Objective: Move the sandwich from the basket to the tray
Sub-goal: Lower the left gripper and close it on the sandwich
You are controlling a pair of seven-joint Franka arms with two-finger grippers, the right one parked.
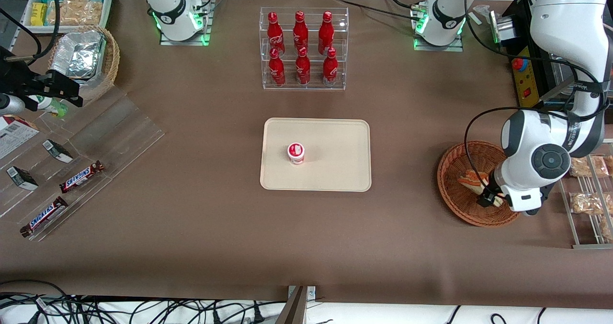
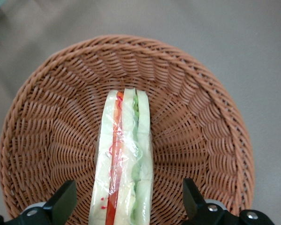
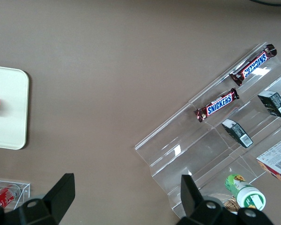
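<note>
Brown paper-covered table point(image 1: 191, 228); cream rectangular tray point(image 1: 335, 171) mid-table. Left gripper point(image 2: 126, 206) spread wide astride wrapped triangular sandwich point(image 2: 124, 159) in reddish-brown wicker basket point(image 2: 201, 140).

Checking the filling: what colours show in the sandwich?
Red and green between pale bread on the sandwich, clearest in left wrist view.

The working arm hides part of the basket point(image 1: 459, 190) and sandwich point(image 1: 471, 179).

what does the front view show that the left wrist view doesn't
The front view, unlike the left wrist view, shows the flat cream-beige rectangular tray with a small red-and-white lidded cup on it, plus the clear rack of red bottles. Both views show the left gripper with its jaws open astride the sandwich. Both show the wrapped triangular sandwich lying in the round reddish-brown wicker basket.
</note>
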